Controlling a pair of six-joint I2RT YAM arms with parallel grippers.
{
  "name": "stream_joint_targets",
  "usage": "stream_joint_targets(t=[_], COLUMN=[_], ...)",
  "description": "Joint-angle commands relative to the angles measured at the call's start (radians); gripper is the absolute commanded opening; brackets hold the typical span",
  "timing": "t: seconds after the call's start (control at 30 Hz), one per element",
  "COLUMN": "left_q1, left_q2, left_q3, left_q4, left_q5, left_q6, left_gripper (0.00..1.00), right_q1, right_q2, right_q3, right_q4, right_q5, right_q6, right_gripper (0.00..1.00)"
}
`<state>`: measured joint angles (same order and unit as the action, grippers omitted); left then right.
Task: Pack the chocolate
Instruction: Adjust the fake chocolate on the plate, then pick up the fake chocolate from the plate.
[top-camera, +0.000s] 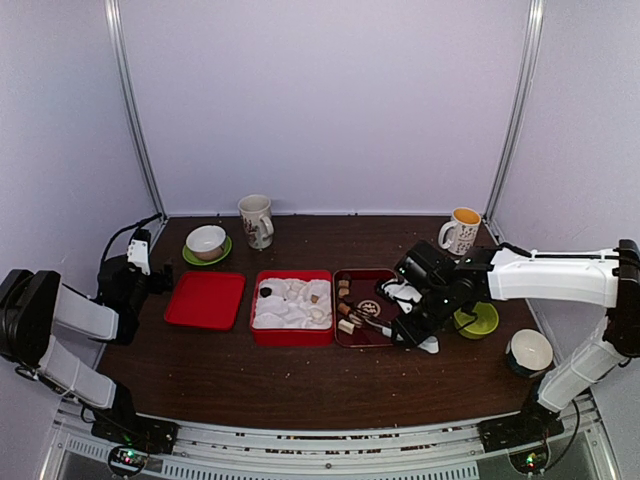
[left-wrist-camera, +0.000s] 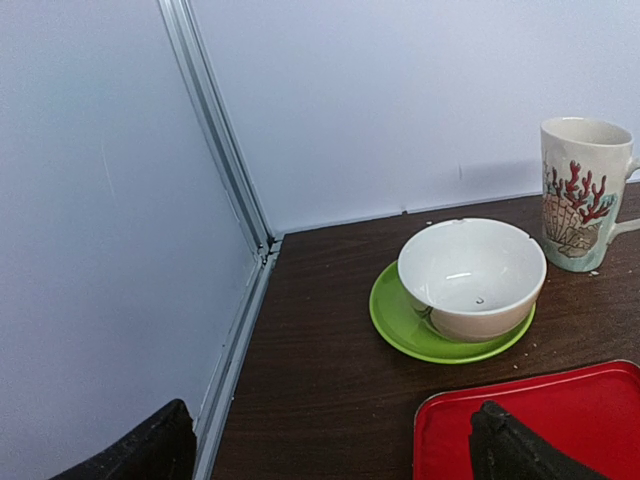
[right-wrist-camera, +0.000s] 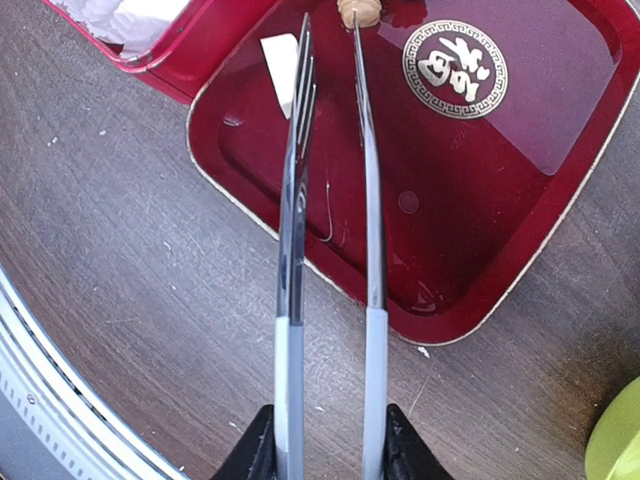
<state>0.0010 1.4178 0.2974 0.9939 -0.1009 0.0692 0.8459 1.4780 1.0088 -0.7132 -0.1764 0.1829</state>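
Several small chocolate pieces (top-camera: 346, 310) lie along the left side of the dark red tray (top-camera: 372, 290). One dark piece (top-camera: 267, 291) sits in the white insert of the red box (top-camera: 291, 336). My right gripper (top-camera: 415, 325) is shut on the metal tongs (right-wrist-camera: 330, 200) and holds them over the tray. The tong tips are close together beside a tan chocolate (right-wrist-camera: 358, 12) and a white piece (right-wrist-camera: 280, 60); they hold nothing. My left gripper (top-camera: 148, 270) is open and empty at the far left, next to the red lid (top-camera: 205, 298).
A white bowl on a green saucer (left-wrist-camera: 470, 275) and a patterned mug (left-wrist-camera: 582, 195) stand at the back left. A mug (top-camera: 462, 230), a green bowl (top-camera: 478, 320) and a white bowl (top-camera: 529, 352) stand on the right. The enclosure wall and rail (left-wrist-camera: 240, 300) are close on the left.
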Motion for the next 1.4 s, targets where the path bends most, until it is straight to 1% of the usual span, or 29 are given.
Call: stream_joint_targets(t=[0.0,0.23,0.5,0.73,1.0,1.37], left_q1=[0.009,0.01,0.009,0.01,0.01,0.009], left_q2=[0.005,0.006,0.006,0.005,0.006,0.006], left_q3=[0.014,0.014,0.014,0.014,0.014,0.015], left_q4=[0.053,0.052,0.053,0.053,0.053,0.052], left_q5=[-0.005,-0.004,-0.005,-0.004,-0.005,-0.005], left_q6=[-0.002,-0.002,-0.002,-0.002,-0.002,-0.002], left_gripper=[0.98,0.98,0.98,0.98,0.98,0.98], right_q1=[0.003,0.007,0.025,0.026,0.027,0.028], right_q2=[-0.031,-0.063,0.002,0.06,0.061,0.099], right_q3=[0.015,0.025,0.086,0.113,0.085,0.074], right_q4=[-0.024,-0.026,-0.019,-0.013,-0.018,-0.011], right_q5=[0.044,0.03,0.024,0.013,0.033,0.043], right_q6=[-0.041,-0.101,-0.162,-0.16,-0.144,-0.115], right_gripper=[0.3,0.32,0.35,0.37,0.39,0.37])
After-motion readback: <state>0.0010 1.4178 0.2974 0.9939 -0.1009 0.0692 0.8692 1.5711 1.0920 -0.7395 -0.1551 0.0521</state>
